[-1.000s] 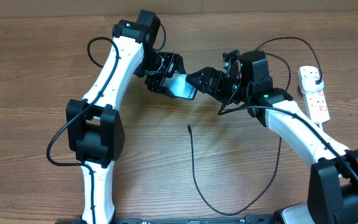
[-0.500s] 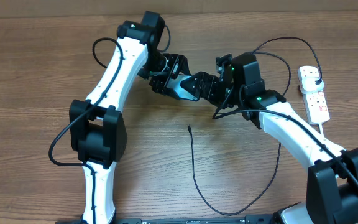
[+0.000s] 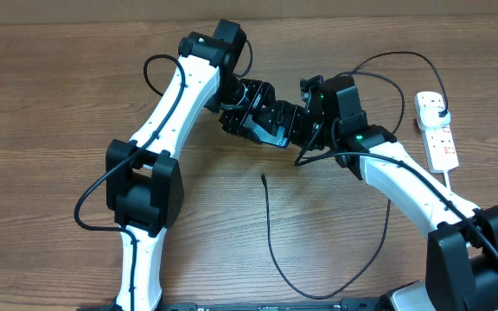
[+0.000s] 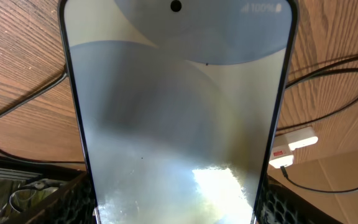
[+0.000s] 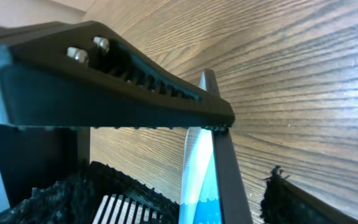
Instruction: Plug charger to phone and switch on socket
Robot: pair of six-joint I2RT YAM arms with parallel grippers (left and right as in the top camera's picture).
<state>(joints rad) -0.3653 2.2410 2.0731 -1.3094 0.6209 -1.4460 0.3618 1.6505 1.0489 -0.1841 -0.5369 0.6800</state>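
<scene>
The phone (image 3: 264, 131) is held above the table between both grippers. My left gripper (image 3: 251, 111) is shut on its lower end; in the left wrist view the bright screen (image 4: 176, 112) fills the frame and the jaws (image 4: 176, 214) clamp its sides. My right gripper (image 3: 285, 119) straddles the phone's other end. In the right wrist view the jaws (image 5: 197, 186) sit on either side of the thin phone edge (image 5: 219, 162), with a gap on the right side. The charger (image 3: 271, 233) lies loose on the table, its tip towards the phone. The socket (image 3: 435, 130) lies at the far right.
The charger's black cable loops along the table's front edge and runs up the right side to a plug in the socket's top end. The socket also shows in the left wrist view (image 4: 294, 146). The left gripper's finger (image 5: 104, 81) crosses the right wrist view.
My left arm has carried the phone to the right, towards my right gripper. My right gripper barely moved and now straddles the phone's end. The charger has not moved.
</scene>
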